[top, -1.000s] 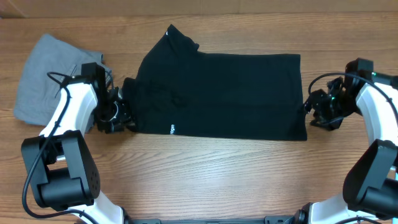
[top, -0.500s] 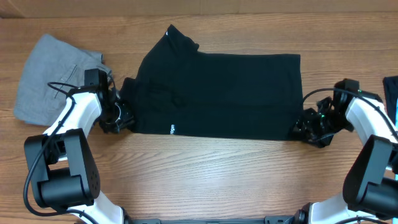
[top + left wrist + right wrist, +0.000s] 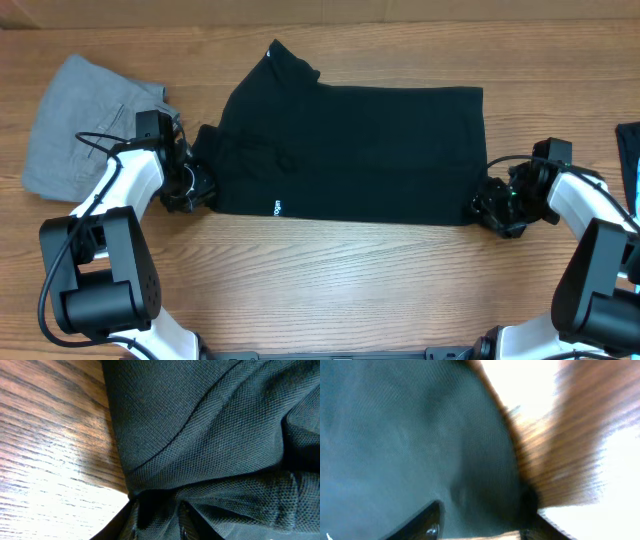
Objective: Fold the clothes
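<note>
A light grey folded pair of fabric trousers (image 3: 75, 125) lies at the far left of a brown wood-grain surface (image 3: 340, 270), well apart from a sliver of some dark blue item (image 3: 632, 150) at the right edge.

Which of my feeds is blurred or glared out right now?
Right wrist: motion-smeared, with the table blown out white beside the black garment. Left wrist: sharp weave, bright glare on the table. Overhead: evenly lit, crisp.

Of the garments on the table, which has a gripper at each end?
The black garment, spread mid-table, left gripper and right gripper at its near corners; the grey trousers lie folded, left.
</note>
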Robot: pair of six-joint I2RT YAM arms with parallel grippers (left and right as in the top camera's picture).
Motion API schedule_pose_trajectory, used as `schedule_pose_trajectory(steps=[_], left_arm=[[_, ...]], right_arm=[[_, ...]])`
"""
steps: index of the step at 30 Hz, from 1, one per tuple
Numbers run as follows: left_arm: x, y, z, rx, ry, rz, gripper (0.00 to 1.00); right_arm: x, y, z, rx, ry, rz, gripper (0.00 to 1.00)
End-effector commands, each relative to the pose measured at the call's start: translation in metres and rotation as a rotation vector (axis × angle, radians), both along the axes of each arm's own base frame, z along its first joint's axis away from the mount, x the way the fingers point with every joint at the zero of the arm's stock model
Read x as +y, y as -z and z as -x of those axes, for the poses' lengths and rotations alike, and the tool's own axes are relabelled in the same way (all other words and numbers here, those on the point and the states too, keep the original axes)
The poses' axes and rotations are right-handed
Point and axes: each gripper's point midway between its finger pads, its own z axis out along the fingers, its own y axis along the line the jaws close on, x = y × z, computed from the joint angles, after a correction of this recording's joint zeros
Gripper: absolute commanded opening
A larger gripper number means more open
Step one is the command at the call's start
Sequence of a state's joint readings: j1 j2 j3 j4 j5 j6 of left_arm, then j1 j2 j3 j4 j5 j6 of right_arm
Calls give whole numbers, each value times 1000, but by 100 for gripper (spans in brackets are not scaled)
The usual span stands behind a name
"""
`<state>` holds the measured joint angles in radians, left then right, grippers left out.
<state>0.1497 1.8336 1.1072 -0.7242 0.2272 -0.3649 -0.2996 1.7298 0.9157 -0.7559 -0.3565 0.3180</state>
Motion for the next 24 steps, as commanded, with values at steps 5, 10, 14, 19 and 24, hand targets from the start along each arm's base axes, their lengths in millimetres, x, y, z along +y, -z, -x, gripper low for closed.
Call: schedule_pose_trajectory(steps=[5, 10, 14, 19, 24], left_arm=[[-2, -4, -1, -15, 7, 0, 22], [-1, -4, 9, 25, 28, 2, 9], [10, -10, 25, 99, -9, 10, 4], [36, -19, 65, 267, -88, 2, 4], [51, -25, 100, 392, -112, 13, 4]], right_arm=[[-1, 18, 13, 49, 48, 17, 8], [-8, 11, 32, 153, 51, 64, 4], [-18, 1, 56, 246, 62, 110, 4], [-37, -6, 88, 364, 87, 180, 4], [-40, -8, 96, 391, 106, 165, 4]])
